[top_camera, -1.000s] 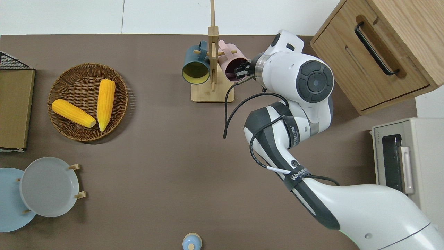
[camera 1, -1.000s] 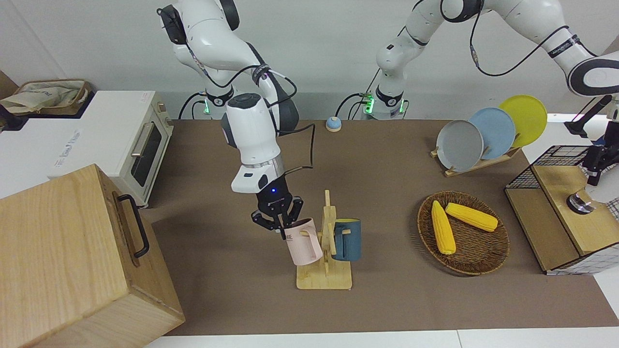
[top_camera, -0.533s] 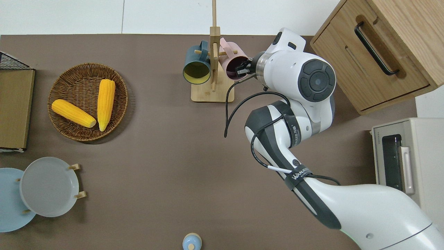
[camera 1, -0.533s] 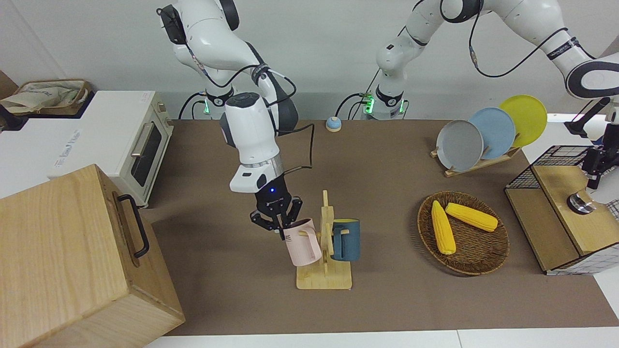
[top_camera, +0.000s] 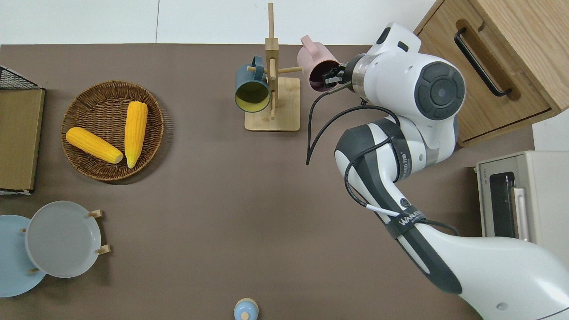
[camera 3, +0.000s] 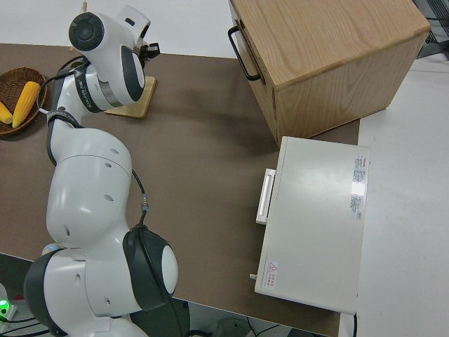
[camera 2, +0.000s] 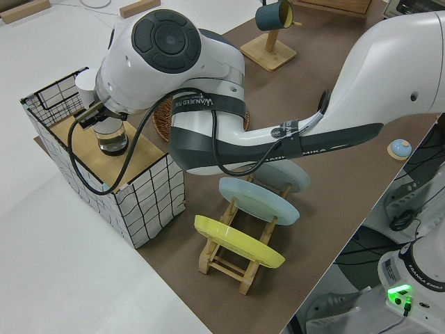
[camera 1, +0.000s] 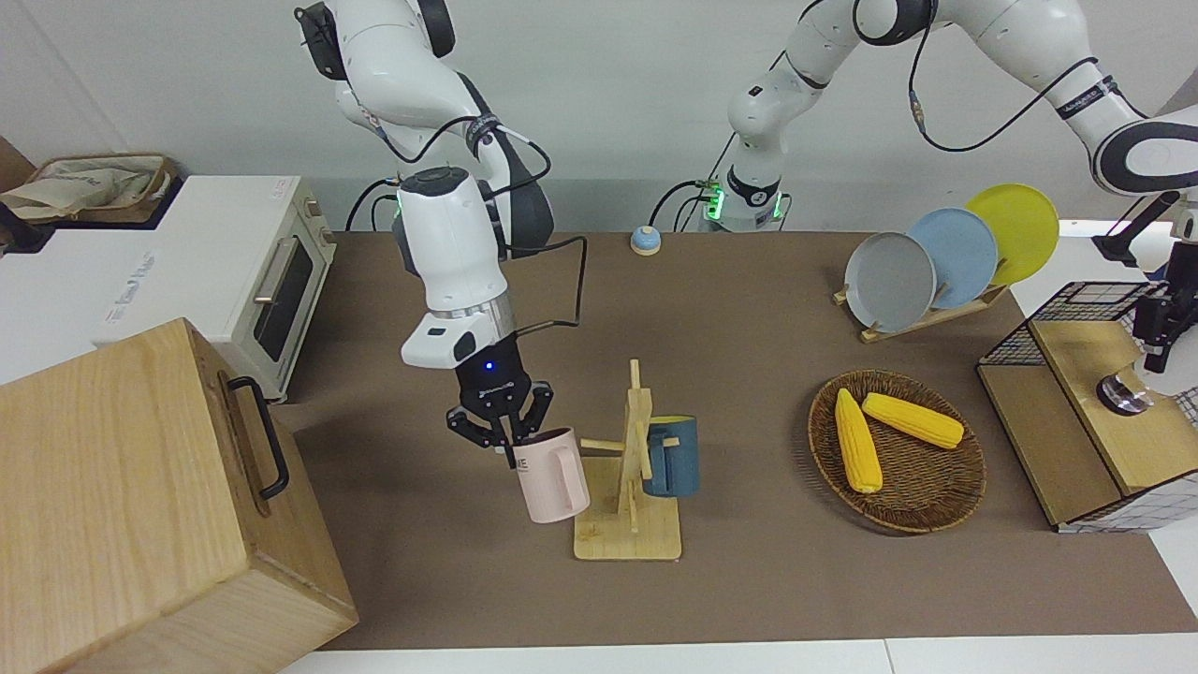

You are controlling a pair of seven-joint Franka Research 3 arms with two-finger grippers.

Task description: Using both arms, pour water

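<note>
Two arms on the go here. Right gripper (camera 1: 513,447) sits around the middle of the front view, fingers pinched on the rim of a pink mug (camera 1: 552,474), one finger inside the mouth and one outside. That mug hangs in the air, tilted, clear of the wooden mug rack (camera 1: 630,510), just beside the rack toward the lower middle of the frame. In the overhead view the pink mug (top_camera: 316,66) shows up at the top centre, mouth pointing toward the gripper (top_camera: 331,76), with its handle sticking up toward the top edge. One bare peg of the mug rack (top_camera: 272,109) pokes out toward it.

A blue mug (camera 1: 671,456) hangs on the rack's opposite peg, yellow inside.

Left gripper (camera 2: 90,115) is at the left of the left side view, over a wire basket (camera 2: 142,202) with a wooden top, right above a clear glass (camera 2: 111,139) with a dark base. Can't tell if its fingers are spread or pinched. In the front view that gripper (camera 1: 1159,328) is at the right edge of the frame.

Also on the table: a wicker tray (camera 1: 945,501) with two corn cobs (camera 1: 856,440), a plate rack with three plates (camera 1: 936,257), a wooden box (camera 1: 140,505) at the lower left, and a white toaster oven (camera 1: 225,271).
</note>
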